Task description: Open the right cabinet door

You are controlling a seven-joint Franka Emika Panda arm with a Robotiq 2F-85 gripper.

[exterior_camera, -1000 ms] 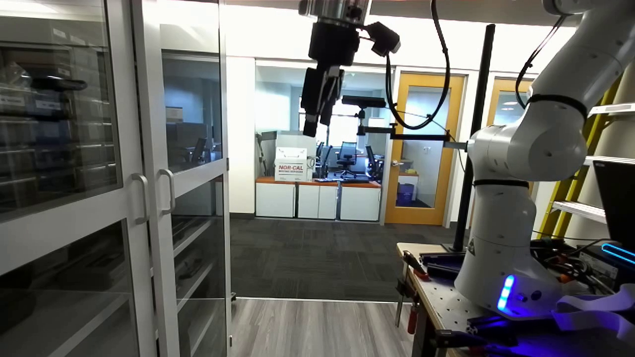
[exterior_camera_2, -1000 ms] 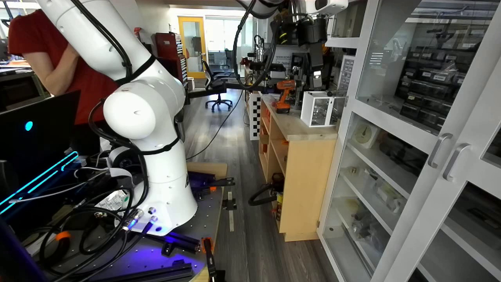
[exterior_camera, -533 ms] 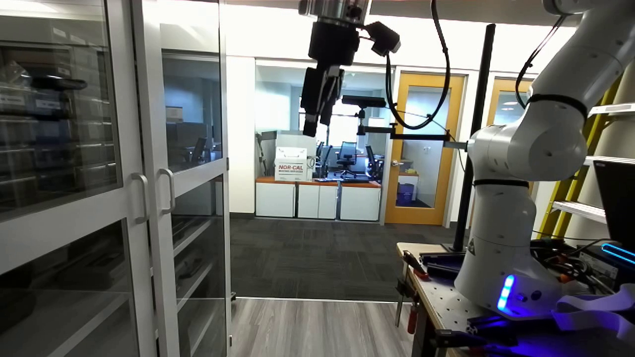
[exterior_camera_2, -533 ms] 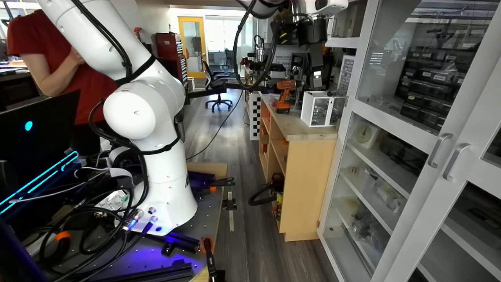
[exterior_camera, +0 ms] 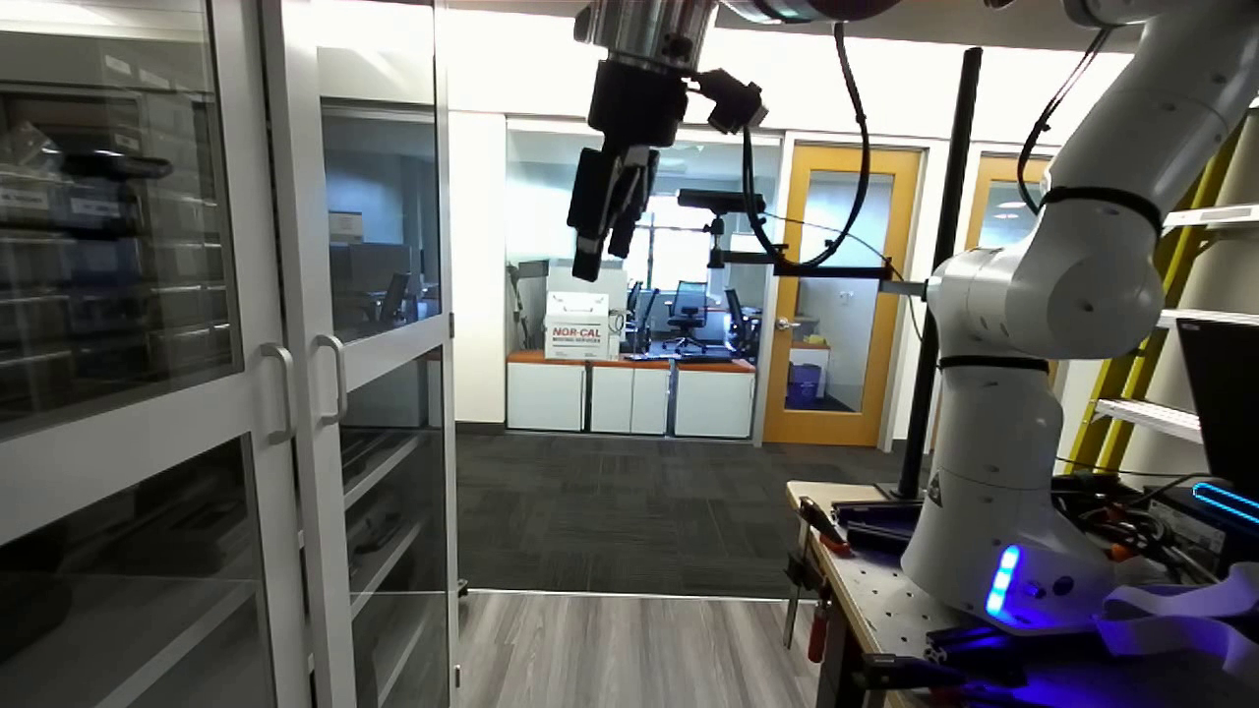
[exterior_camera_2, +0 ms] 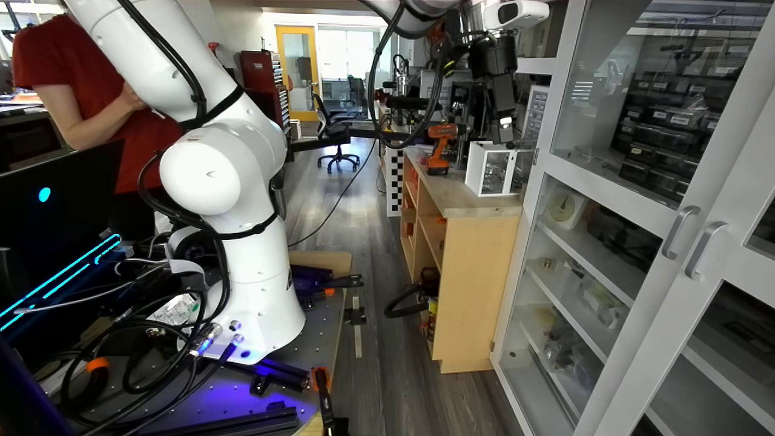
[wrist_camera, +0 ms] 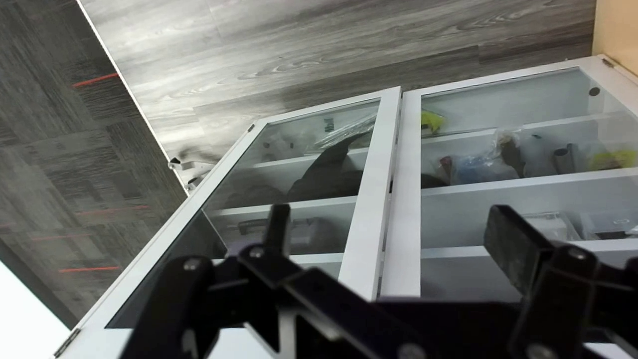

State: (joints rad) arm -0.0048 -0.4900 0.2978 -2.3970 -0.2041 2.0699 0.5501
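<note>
The grey-white cabinet has two glass doors, both shut. The right door (exterior_camera: 393,352) is the far one in an exterior view, and the near one (exterior_camera_2: 660,357) in an exterior view. Its curved handle (exterior_camera: 340,379) stands beside the left door's handle (exterior_camera: 285,393); the handles also show in an exterior view (exterior_camera_2: 704,249). My gripper (exterior_camera: 604,258) points down, higher than the handles and apart from the doors; it also shows in an exterior view (exterior_camera_2: 504,130). In the wrist view my gripper (wrist_camera: 396,234) is open and empty, with the right door's stile (wrist_camera: 369,214) behind it. The handles are hidden there.
A wooden shelf unit (exterior_camera_2: 472,278) with an orange drill (exterior_camera_2: 442,148) and a white box (exterior_camera_2: 484,169) stands beside the left door. A camera on a bracket (exterior_camera: 723,203) extends from a black pole (exterior_camera: 949,256). A person in red (exterior_camera_2: 91,109) stands behind the arm.
My gripper has moved closer to the cabinet and slightly down, staying open in view. The person's hand has moved a little. The cabinet doors have not moved.
</note>
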